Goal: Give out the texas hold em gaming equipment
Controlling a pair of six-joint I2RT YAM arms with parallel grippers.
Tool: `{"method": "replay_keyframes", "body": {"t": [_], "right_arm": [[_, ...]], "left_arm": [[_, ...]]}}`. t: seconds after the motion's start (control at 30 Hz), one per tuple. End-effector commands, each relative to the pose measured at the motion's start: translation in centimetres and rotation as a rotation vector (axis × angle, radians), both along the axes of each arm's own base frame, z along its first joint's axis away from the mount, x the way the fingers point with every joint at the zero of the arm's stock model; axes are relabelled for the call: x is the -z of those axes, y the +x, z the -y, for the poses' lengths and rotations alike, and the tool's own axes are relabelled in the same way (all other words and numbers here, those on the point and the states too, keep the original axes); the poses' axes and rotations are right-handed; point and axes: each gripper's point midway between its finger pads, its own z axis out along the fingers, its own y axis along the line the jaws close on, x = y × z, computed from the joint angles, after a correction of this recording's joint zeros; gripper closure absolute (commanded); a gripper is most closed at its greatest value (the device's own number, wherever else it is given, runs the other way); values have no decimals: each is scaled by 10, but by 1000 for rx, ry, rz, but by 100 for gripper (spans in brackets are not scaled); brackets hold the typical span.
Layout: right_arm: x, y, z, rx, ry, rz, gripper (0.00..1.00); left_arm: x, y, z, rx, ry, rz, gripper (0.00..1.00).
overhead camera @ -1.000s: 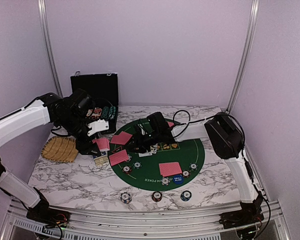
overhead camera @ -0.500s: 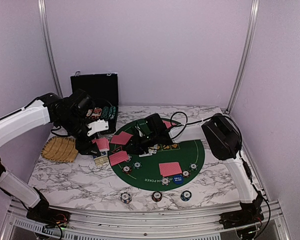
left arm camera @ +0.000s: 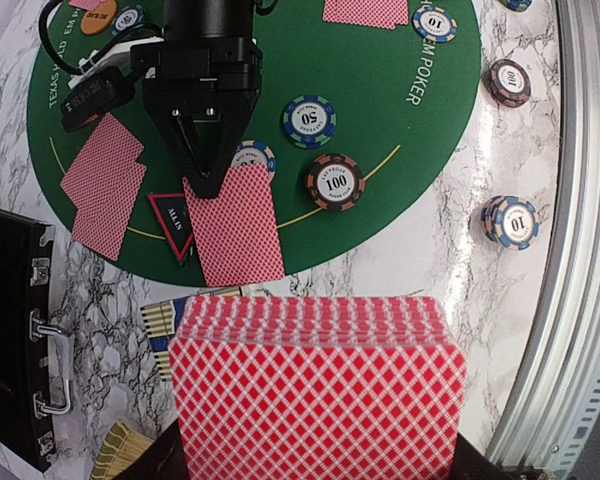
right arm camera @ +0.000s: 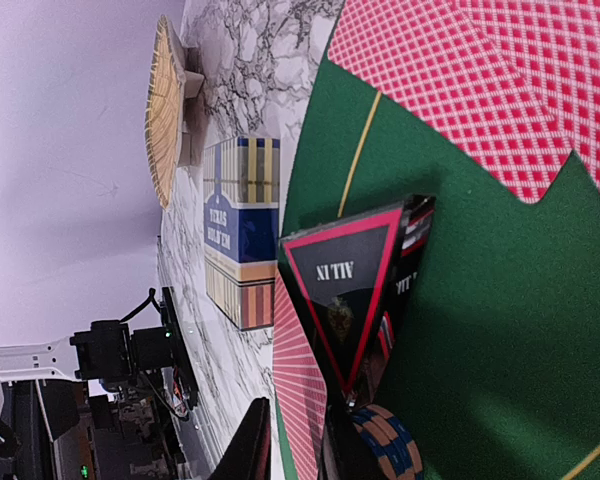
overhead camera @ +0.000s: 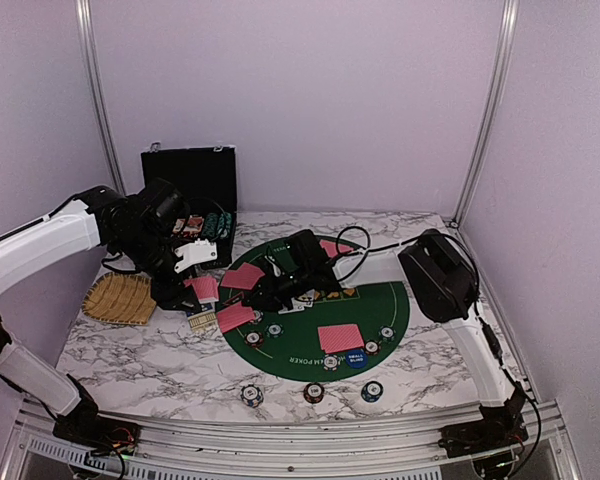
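Note:
My left gripper (overhead camera: 187,278) is shut on a deck of red-backed playing cards (left arm camera: 318,390), held above the marble left of the green mat (overhead camera: 385,310). My right gripper (left arm camera: 202,172) points left, at a low slant, at the mat's left edge. Its fingers (right arm camera: 252,440) stand slightly apart around the edge of a single red card (left arm camera: 235,225), with a thin gap still showing. The dark red-edged triangle (right arm camera: 345,285) lies right beside it. Striped chips (left arm camera: 310,120) and a blue small blind disc (overhead camera: 355,358) lie on the mat. Three chips (overhead camera: 314,392) sit on the marble in front.
An open black case (overhead camera: 192,190) stands at the back left, and the woven straw tray (overhead camera: 120,297) is on the far left. A striped card box (right arm camera: 238,235) lies by the mat's left edge. Other card pairs (overhead camera: 341,337) lie on the mat.
My right gripper has slid left across the mat to the card at its left edge, and its jaws have narrowed. The left arm has held still with the deck.

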Motion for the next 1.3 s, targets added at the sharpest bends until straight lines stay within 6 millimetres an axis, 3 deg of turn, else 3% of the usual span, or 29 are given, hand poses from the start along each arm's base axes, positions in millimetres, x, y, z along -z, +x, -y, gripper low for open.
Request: {"method": "replay_keyframes", "body": {"t": [0.0,0.1,0.27,0.37,0.73,0.93,1.1,1.27], "right_arm": [[-2,-2,-8,-27,14,6,83],[-2,-2,-9,-32,13,12,85],[-10,-1,-10,-26,32,4,99],[-19,1,-10,-21,56,2,100],[-79,24,14,43,174,34,100],[-93,33,67,123,210,27,100],[-73,45,129,220,150,17,100],[-45,55,178,293,44,24,100]], "left_arm": [[-9,-3,-1,10,-30,23,91],[-10,-3,-1,10,-31,25,91],[-10,-2,-1,10,-31,26,91],[-10,-2,-1,10,-31,27,91],[-11,-2,-1,11,-32,29,91],[-9,-4,-2,13,-29,25,91],[-9,-4,-1,15,-32,21,91],[-8,-4,-1,15,-32,19,91]]}}
